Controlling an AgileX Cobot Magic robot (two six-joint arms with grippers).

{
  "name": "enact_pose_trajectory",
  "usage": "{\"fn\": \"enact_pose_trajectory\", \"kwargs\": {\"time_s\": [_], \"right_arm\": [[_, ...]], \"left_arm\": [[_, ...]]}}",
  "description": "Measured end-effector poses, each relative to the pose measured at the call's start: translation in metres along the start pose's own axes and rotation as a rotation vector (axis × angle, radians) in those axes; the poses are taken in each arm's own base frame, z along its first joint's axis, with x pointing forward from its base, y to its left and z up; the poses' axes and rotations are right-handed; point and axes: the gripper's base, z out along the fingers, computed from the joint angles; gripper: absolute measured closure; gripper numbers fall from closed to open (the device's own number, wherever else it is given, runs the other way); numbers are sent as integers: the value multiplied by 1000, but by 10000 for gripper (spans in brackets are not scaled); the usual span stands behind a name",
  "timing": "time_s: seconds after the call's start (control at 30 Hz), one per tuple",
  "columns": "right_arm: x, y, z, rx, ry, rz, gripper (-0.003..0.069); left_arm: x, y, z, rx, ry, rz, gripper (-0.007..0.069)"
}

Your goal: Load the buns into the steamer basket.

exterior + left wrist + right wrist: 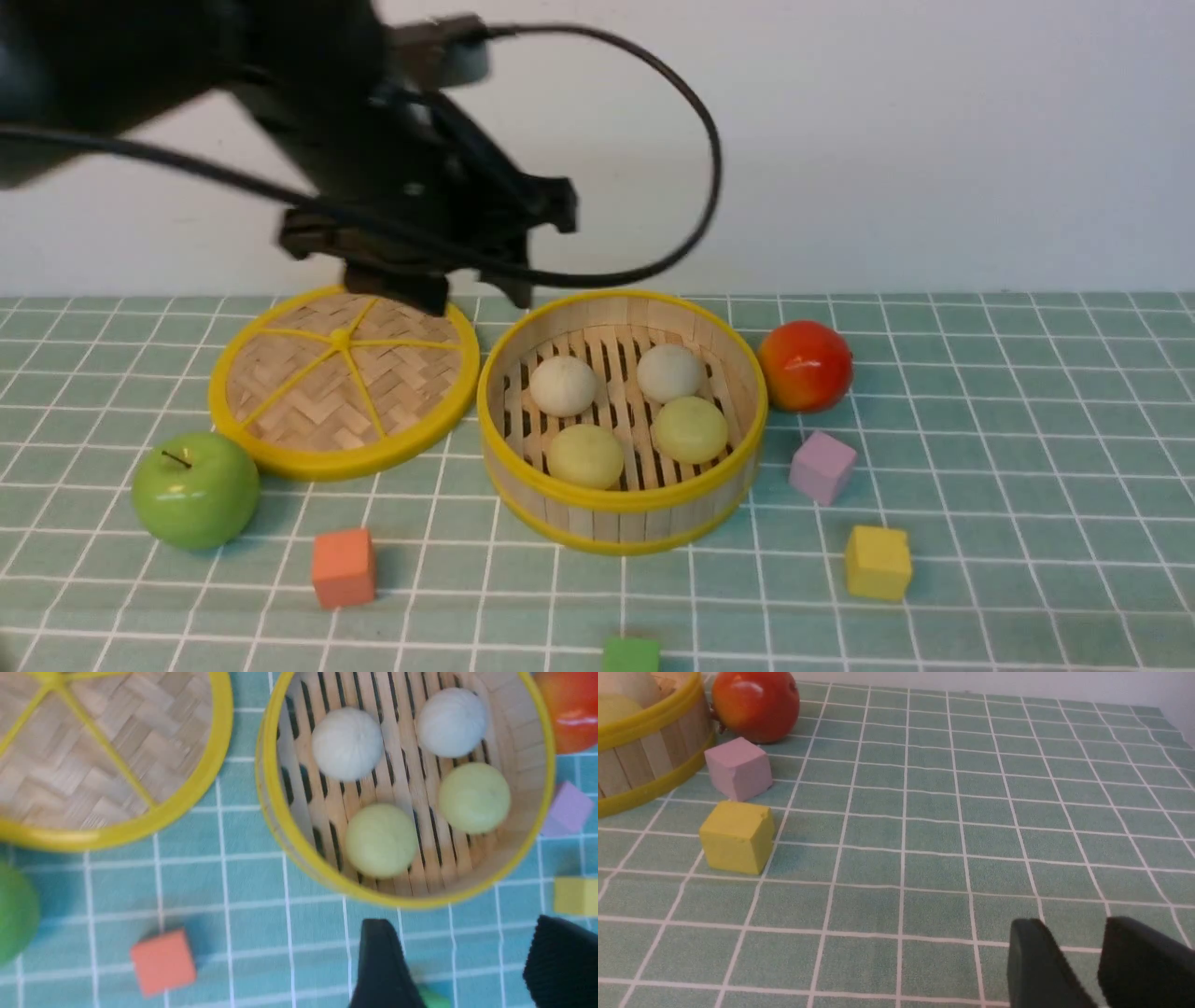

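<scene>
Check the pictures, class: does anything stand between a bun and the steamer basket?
Nothing visible does. All four buns already lie on the slatted floor inside the steamer basket. The left gripper is open and empty.

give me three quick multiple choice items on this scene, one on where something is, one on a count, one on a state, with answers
1. Where is the purple cube?
A. in the basket
B. beside the steamer basket, near the red-orange fruit
C. on the lid

2. How many buns are in the basket?
A. two
B. three
C. four

3. How is the left gripper?
A. open, holding nothing
B. shut on a bun
C. shut on the lid

Answers: 1 B, the cube sits on the cloth beside the basket wall. 2 C, two off-white and two yellow-green. 3 A, its fingers stand apart with nothing between.
</scene>
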Motion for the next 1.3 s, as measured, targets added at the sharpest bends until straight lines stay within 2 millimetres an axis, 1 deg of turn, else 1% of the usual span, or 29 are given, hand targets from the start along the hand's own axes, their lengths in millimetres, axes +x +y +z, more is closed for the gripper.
{"fn": "enact_pose_trajectory", "kwargs": {"time_s": [0.03,0.07,0.1,0.13,0.17,0.2,0.23,0.27,0.3,0.4,0.5,0.57,0.67,1.0,1.27,1.3], "right_arm": [[0,0,0,0,0,0,421],[0,0,0,0,0,0,421],[0,0,0,0,0,0,421],[0,0,0,0,0,0,421],[0,0,0,0,0,0,421],[0,0,0,0,0,0,421],[0,0,0,0,0,0,421],[0,0,0,0,0,0,421],[0,0,0,0,0,0,421],[0,0,0,0,0,0,421],[0,0,0,0,0,0,421],[0,0,0,0,0,0,421],[0,0,0,0,0,0,421],[0,0,0,0,0,0,421],[0,0,0,0,0,0,421],[0,0,0,0,0,0,421]], "left_arm": [[6,3,-9,4,-8,-5,231],[23,11,-28,10,-20,-15,263],[25,12,-25,4,-8,-15,263],[42,20,-43,16,-31,-27,301],[60,29,-54,21,-40,-38,337],[69,34,-58,25,-47,-44,357],[91,45,-67,33,-62,-59,403],[94,46,-68,35,-65,-61,410],[120,59,-76,47,-87,-76,463],[159,79,-86,78,-149,-94,559],[182,92,-93,84,-189,-89,638],[188,95,-94,79,-180,-87,638],[191,97,-92,57,-157,-73,638],[196,99,-92,40,-113,-68,638],[194,105,-93,-27,-140,-8,638],[197,107,-93,-26,-168,0,638]]}}
